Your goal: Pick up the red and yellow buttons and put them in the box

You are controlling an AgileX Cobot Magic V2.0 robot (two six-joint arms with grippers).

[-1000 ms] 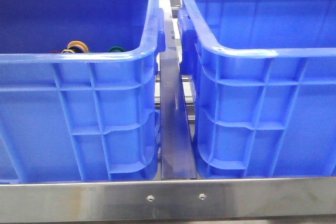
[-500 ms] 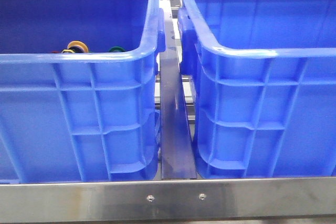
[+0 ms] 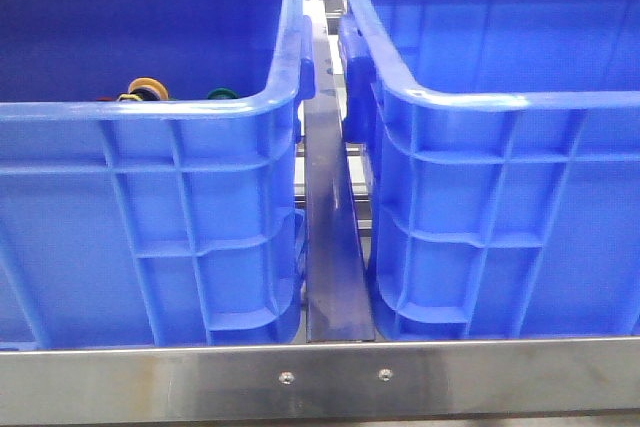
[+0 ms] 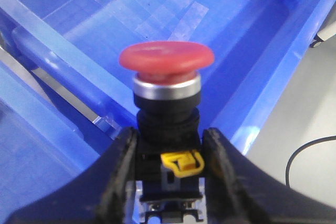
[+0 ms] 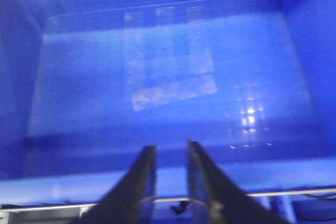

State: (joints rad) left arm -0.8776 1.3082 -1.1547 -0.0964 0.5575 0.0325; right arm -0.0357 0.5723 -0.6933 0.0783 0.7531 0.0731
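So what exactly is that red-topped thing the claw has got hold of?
It is a mushroom-head push button: a matte red domed cap, a shiny metal collar under it, then a black plastic body with a small yellow clip. It stands upright, gripped at the body between the left claw's two black fingers, above a blue plastic crate.

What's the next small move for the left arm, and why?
Probably carry on over the rim and into the box, then open. The left gripper is shut on the red button, which the left wrist view shows held above the crate's bare floor. The front view shows a gripper high over the gap between the two crates.
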